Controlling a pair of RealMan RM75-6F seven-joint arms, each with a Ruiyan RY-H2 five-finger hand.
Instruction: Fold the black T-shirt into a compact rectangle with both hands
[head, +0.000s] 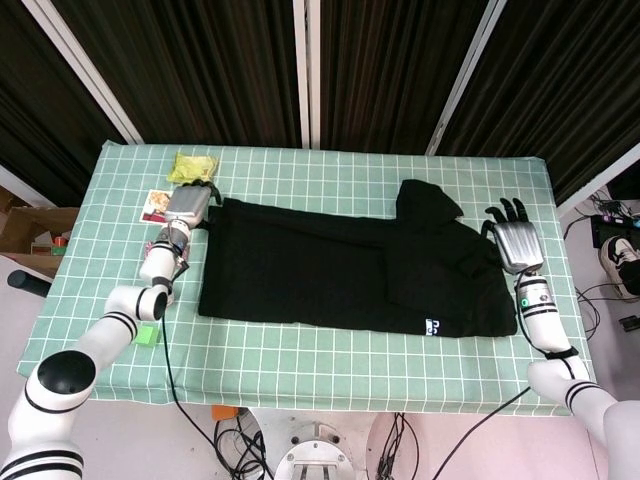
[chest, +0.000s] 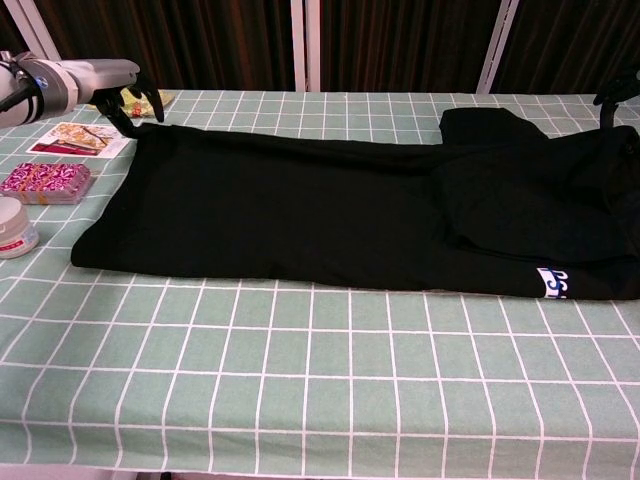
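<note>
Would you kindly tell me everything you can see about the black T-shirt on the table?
The black T-shirt is a soft, matte fabric lying flat on the green checked tablecloth, already folded into a long band across the table. A folded-over flap, probably a sleeve, sticks out at its far right. A small white and blue label shows near its front right corner. The left hand is at its far left corner, and the right hand is at its right edge; whether either is gripping is unclear.
</note>
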